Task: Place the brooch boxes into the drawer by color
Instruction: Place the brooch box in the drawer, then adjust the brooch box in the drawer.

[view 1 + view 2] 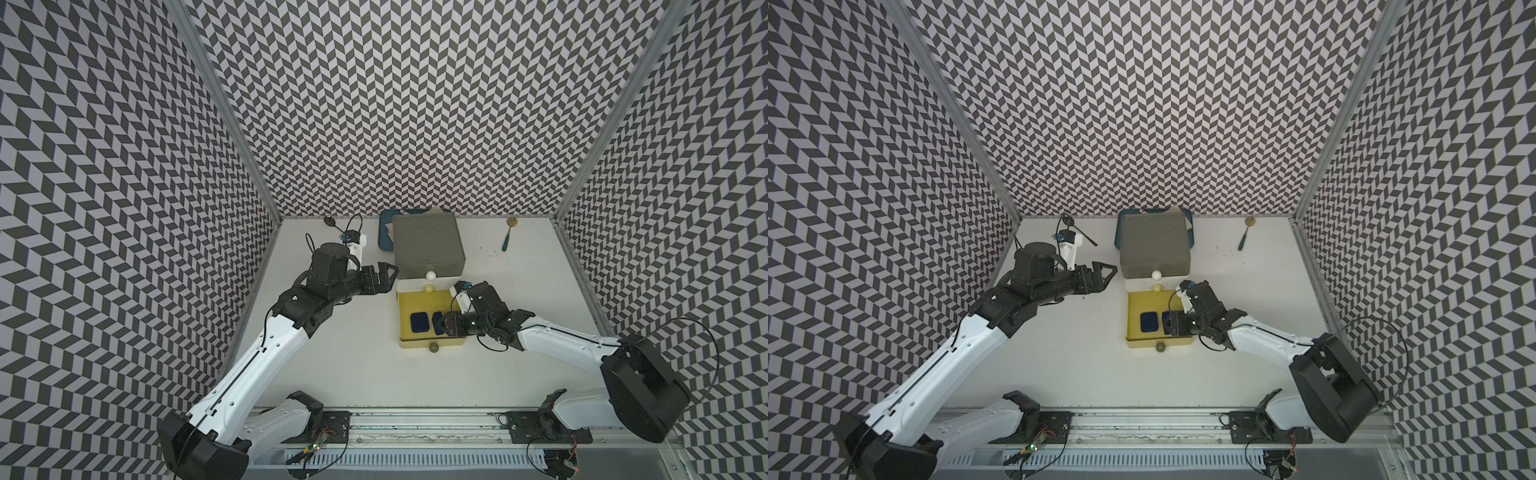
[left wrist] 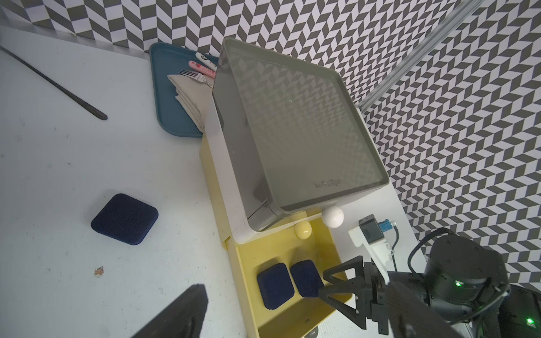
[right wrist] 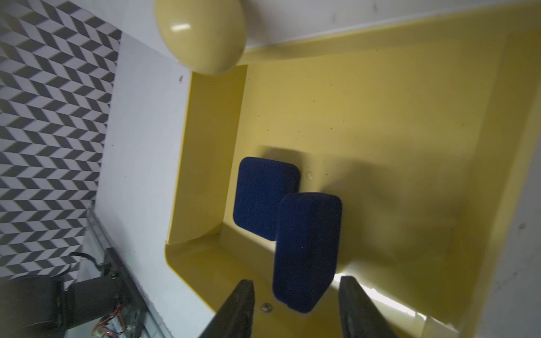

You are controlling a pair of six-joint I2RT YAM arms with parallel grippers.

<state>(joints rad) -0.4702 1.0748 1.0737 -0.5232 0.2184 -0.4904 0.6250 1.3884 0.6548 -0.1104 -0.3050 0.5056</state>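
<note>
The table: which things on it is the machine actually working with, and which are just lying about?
Job: navy brooch box on the table; two navy brooch boxes in the yellow drawer; the drawer chest.
Lying about: blue tray, napkin, fork, black spoon, teal-handled spoon.

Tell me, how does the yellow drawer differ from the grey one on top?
The yellow drawer is pulled out, holding two navy boxes; the grey drawer is pushed in. The yellow drawer has a grey knob, the grey drawer a white knob. Both belong to one chest.
</note>
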